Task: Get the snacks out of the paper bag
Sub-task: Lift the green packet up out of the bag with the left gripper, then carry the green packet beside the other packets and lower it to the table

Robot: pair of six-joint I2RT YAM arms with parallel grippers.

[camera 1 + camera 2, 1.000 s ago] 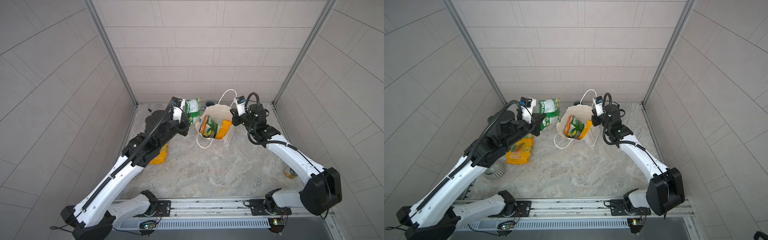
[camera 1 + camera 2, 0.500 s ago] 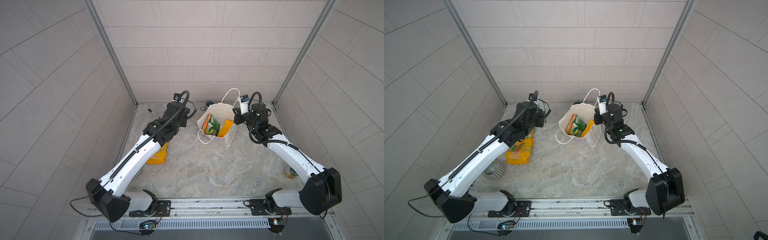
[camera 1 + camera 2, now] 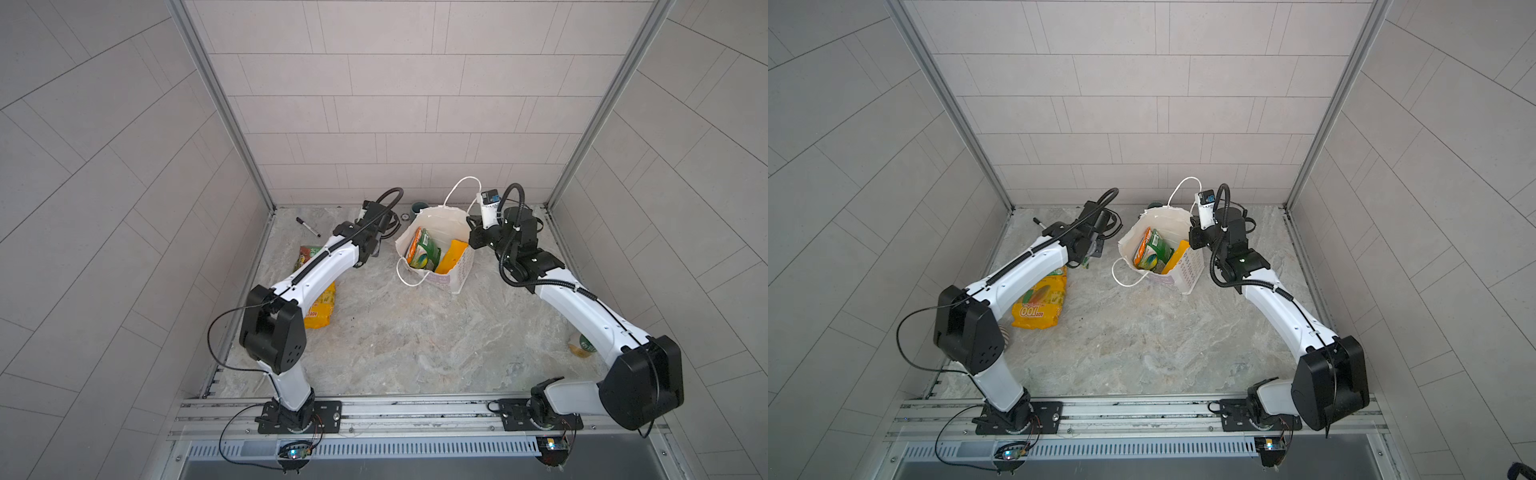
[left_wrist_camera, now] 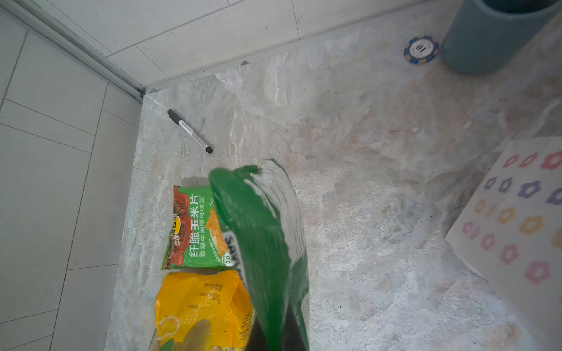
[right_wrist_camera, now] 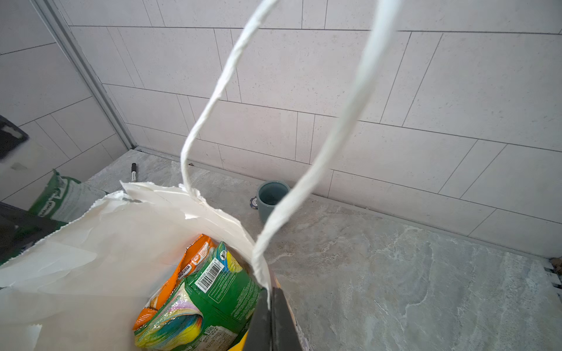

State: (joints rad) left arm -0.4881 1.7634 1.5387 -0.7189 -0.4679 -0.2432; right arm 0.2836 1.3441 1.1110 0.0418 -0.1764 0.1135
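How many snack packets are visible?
6: three in the paper bag (orange, green, yellow); two on the table (green-red, yellow); one green packet in the left gripper. Others may be hidden.

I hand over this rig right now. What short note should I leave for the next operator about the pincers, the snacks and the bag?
Left pincer: shut on a dark green packet, clear of the bag, not yet laid down.
Right pincer: shut on the rim of the paper bag, which stands open.
Done: a green Chinese-print packet and a yellow packet lie on the table, left of the bag.
Left to do: an orange packet, a rainbow-print green packet and an orange-yellow packet are in the bag; anything beneath them is hidden.
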